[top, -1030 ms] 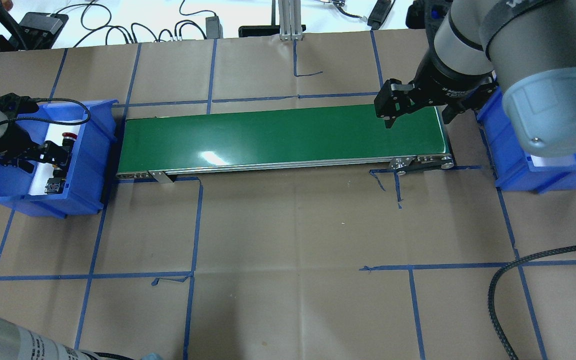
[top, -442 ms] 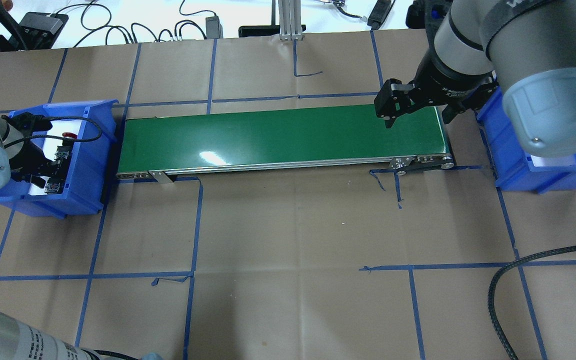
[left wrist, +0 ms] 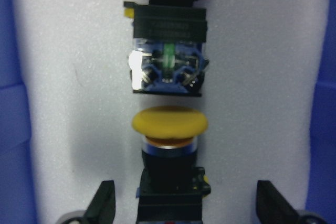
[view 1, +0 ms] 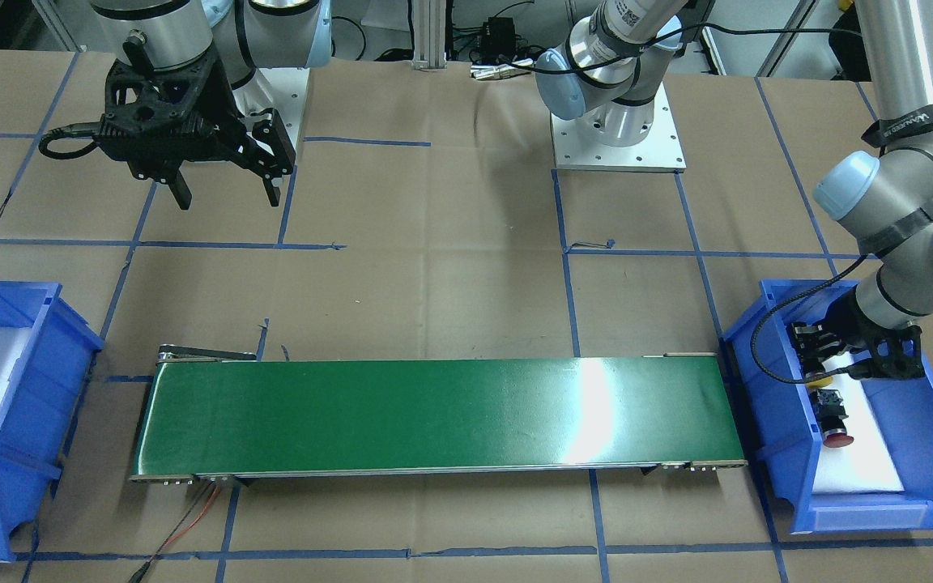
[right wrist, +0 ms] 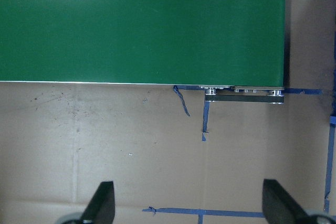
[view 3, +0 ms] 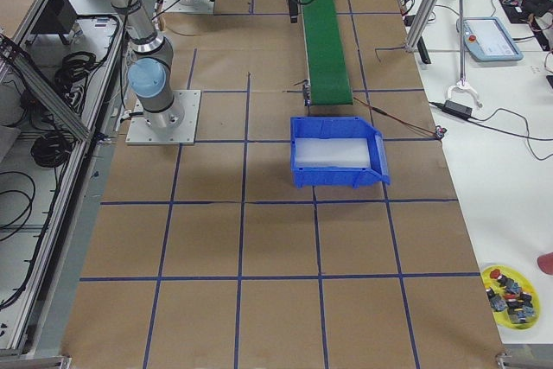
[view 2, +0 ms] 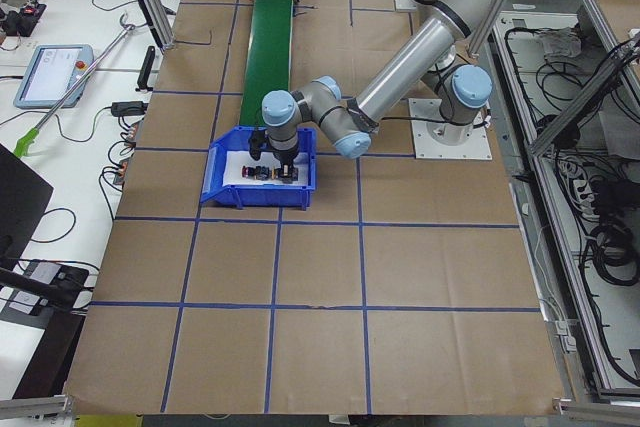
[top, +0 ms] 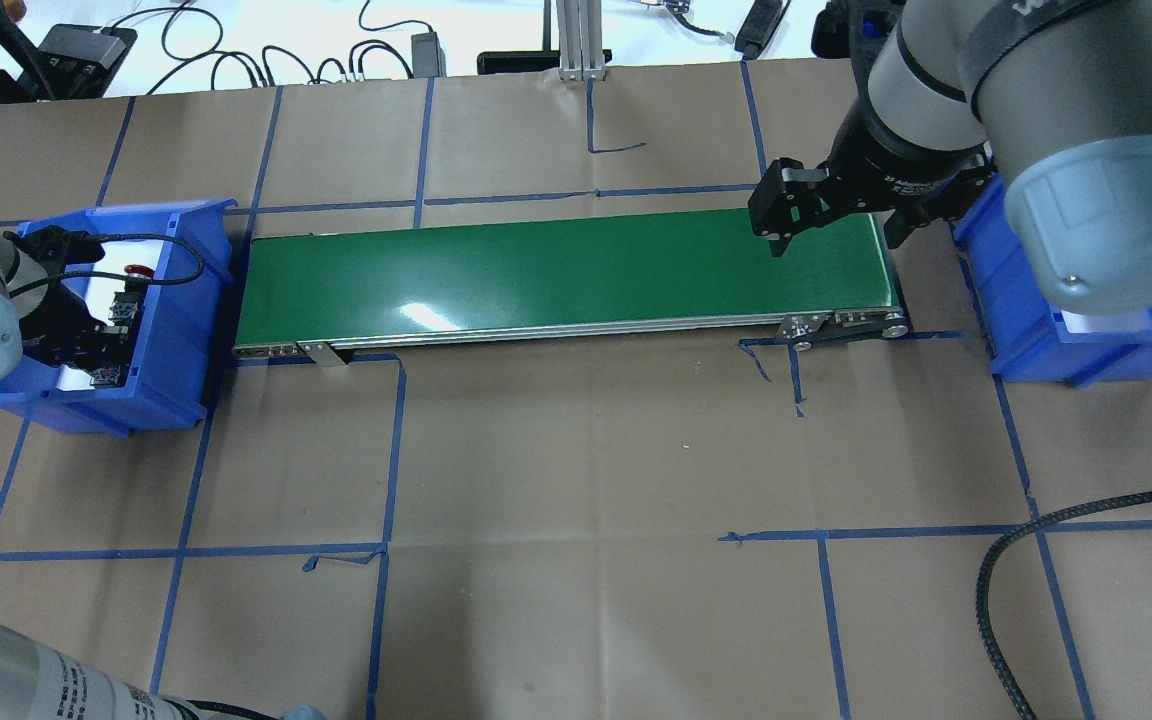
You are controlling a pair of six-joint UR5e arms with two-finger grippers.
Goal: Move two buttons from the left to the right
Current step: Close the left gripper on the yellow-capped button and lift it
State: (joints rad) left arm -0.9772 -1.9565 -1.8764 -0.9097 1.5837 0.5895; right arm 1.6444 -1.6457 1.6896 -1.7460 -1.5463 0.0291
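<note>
- So far nothing has crossed: both buttons lie in the left bin (top: 171,330), so the whole transport looks to be ahead.
- The step in hand appears to be the first pick. The left gripper (left wrist: 187,205) is down inside that bin, over the yellow button (left wrist: 169,124).
- Its fingers (left wrist: 104,203) stand wide apart, one on each side of the yellow button's black body, touching nothing and holding nothing.
- The yellow button lies on its side on the white foam (left wrist: 68,103) lining the bin. The red button (view 1: 831,417) lies in line with it, its body just beyond the yellow cap, with a small gap between.
- The right gripper (view 1: 227,197) hangs above the table near the right end of the green belt (top: 556,275), on the robot's side of it, jaws wide open and empty.
- The right bin (view 1: 25,405), past that end of the belt, shows only its own white foam — no button in it.
- Left to do, as a judgement: close on the yellow button, get it across into the right bin, then do the same for the red one.
</note>
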